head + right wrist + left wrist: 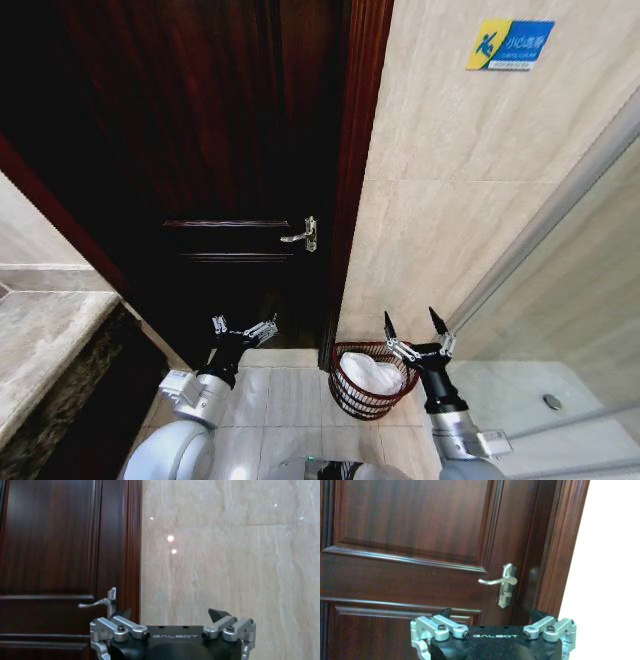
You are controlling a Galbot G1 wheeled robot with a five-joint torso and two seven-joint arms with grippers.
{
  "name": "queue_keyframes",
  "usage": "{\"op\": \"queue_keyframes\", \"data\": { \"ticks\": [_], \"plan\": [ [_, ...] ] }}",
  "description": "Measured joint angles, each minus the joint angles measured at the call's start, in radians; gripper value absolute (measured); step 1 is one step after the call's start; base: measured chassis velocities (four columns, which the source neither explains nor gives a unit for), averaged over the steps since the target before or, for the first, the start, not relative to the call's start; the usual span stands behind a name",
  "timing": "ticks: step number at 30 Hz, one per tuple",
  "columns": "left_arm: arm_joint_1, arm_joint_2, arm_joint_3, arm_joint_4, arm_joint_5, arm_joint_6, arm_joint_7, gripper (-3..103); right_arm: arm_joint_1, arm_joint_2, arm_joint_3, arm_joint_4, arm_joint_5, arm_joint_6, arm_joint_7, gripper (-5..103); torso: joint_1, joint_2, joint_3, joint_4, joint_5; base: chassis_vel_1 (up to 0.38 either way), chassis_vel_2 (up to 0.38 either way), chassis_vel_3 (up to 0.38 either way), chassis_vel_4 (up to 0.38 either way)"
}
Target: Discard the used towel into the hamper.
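The hamper (372, 379) sits upright on the floor tiles in the lower middle of the head view, mouth facing up, right by the dark wooden door (230, 150) frame against the beige wall. There's a white towel (372, 372) bunched inside it. The right gripper (418, 328) hangs just above the hamper's rim, spread apart and empty. The left gripper (245, 331) is spread too, down at lower left facing the door. Both wrist bodies read "GALBOT". A blue and yellow sign (510, 44) is upper right, text too small to read.

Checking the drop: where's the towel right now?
In the head view, the white towel lies inside the hamper on the floor by the door frame, beside the open right tool.
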Motion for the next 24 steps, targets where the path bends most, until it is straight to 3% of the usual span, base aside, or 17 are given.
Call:
{"op": "queue_keyframes", "data": {
  "ticks": [5,11,18,24],
  "plan": [
    [0.0,0.0,0.0,0.0,0.0,0.0,0.0,100,0.005,0.001,0.0,-0.012,0.007,0.004,-0.005,100,0.0,0.0,0.0,0.0,0.0,0.0,0.0,0.0,0.0],
    [0.0,0.0,0.0,0.0,0.0,0.0,0.0,100,0.01,-0.001,-0.005,-0.002,0.081,-0.008,-0.009,100,0.0,0.0,0.0,0.0,0.0,0.0,0.0,0.0,0.0],
    [0.0,0.0,0.0,0.0,0.0,0.0,0.0,100,0.0,-0.001,0.002,0.009,0.02,0.011,-0.014,100,0.0,0.0,0.0,0.0,0.0,0.0,0.0,0.0,0.0],
    [0.0,0.0,0.0,0.0,0.0,0.0,0.0,100,0.01,0.009,-0.006,0.019,0.023,0.011,-0.017,100,0.0,0.0,0.0,0.0,0.0,0.0,0.0,0.0,0.0]
  ]
}}
